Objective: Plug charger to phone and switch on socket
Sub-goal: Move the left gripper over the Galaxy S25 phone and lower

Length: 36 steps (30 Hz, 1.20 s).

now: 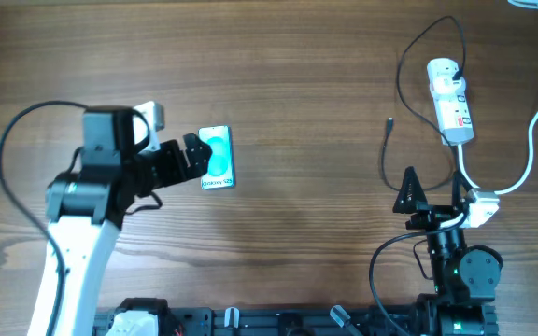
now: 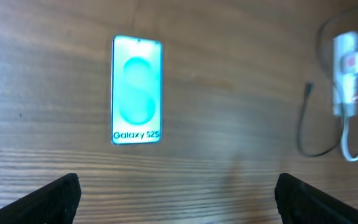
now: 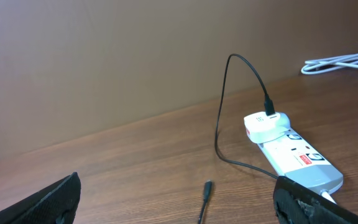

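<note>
The phone (image 1: pixel 217 157) lies flat on the wooden table, cyan screen up with "Galaxy S25" text; it also shows in the left wrist view (image 2: pixel 137 90). My left gripper (image 1: pixel 192 159) is open and empty, just left of the phone. The white socket strip (image 1: pixel 450 101) lies at the far right, with a white adapter plugged in its far end (image 3: pixel 267 126). The thin black charger cable loops from it, and its small plug (image 1: pixel 389 122) lies free on the table (image 3: pixel 207 189). My right gripper (image 1: pixel 432 187) is open and empty, near the table's front, below the plug.
A thicker white cable (image 1: pixel 530 140) runs from the socket strip round to the far right edge and shows in the right wrist view (image 3: pixel 340 61). Bare wood (image 1: pixel 306 131) lies between the phone and the charger plug.
</note>
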Each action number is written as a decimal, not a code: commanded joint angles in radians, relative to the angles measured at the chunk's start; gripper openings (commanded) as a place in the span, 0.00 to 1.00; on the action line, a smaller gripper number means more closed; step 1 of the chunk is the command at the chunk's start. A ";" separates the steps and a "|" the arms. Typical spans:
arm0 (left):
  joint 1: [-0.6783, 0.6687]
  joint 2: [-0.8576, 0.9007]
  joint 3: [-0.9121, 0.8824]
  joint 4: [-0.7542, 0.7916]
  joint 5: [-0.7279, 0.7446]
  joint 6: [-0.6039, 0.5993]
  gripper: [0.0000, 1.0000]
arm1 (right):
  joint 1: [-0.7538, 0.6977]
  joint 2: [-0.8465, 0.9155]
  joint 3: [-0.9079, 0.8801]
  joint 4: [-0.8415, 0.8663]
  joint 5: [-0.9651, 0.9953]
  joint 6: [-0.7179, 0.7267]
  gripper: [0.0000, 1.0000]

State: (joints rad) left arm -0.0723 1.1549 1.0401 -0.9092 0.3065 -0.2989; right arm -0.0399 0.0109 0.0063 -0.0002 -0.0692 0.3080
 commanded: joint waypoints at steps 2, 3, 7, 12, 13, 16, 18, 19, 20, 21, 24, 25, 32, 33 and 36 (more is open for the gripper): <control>-0.098 0.122 0.018 0.022 -0.171 -0.087 0.99 | -0.003 -0.007 -0.001 0.002 0.016 -0.016 1.00; -0.127 0.153 0.018 0.032 -0.211 -0.108 1.00 | -0.003 -0.007 -0.001 0.002 0.016 -0.017 1.00; -0.237 0.262 0.018 0.069 -0.291 -0.147 1.00 | -0.003 -0.006 -0.001 0.002 0.016 -0.017 1.00; -0.325 0.338 0.018 0.094 -0.327 -0.204 1.00 | -0.003 -0.006 -0.001 0.002 0.016 -0.017 1.00; -0.338 0.369 0.018 0.103 -0.327 -0.204 1.00 | -0.003 -0.006 -0.001 0.002 0.016 -0.017 1.00; -0.338 0.393 0.018 0.111 -0.327 -0.204 1.00 | -0.003 -0.006 -0.001 0.002 0.016 -0.017 1.00; -0.338 0.397 0.018 0.118 -0.327 -0.204 1.00 | -0.003 -0.006 -0.001 0.002 0.016 -0.017 1.00; -0.338 0.397 0.018 0.125 -0.327 -0.204 1.00 | -0.003 -0.006 -0.001 0.002 0.016 -0.017 1.00; -0.338 0.397 0.018 0.130 -0.327 -0.204 1.00 | -0.003 -0.006 -0.001 0.002 0.016 -0.016 1.00; -0.338 0.397 0.018 0.140 -0.327 -0.204 1.00 | -0.003 -0.006 -0.001 0.002 0.016 -0.017 1.00; -0.338 0.397 0.018 0.155 -0.327 -0.204 1.00 | -0.003 -0.006 -0.001 0.002 0.016 -0.017 1.00; -0.338 0.397 0.018 0.155 -0.327 -0.203 1.00 | -0.003 -0.006 -0.001 0.002 0.016 -0.017 1.00; -0.338 0.397 0.018 0.166 -0.327 -0.204 1.00 | -0.003 -0.006 -0.001 0.002 0.016 -0.016 1.00; -0.338 0.397 0.018 0.167 -0.327 -0.204 1.00 | -0.003 -0.006 -0.001 0.002 0.016 -0.016 1.00; -0.338 0.397 0.018 0.173 -0.327 -0.204 1.00 | -0.003 -0.003 -0.001 0.002 0.016 -0.017 1.00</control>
State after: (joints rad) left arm -0.4068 1.5478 1.0431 -0.7425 -0.0032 -0.4850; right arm -0.0399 0.0109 0.0063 -0.0006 -0.0692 0.3080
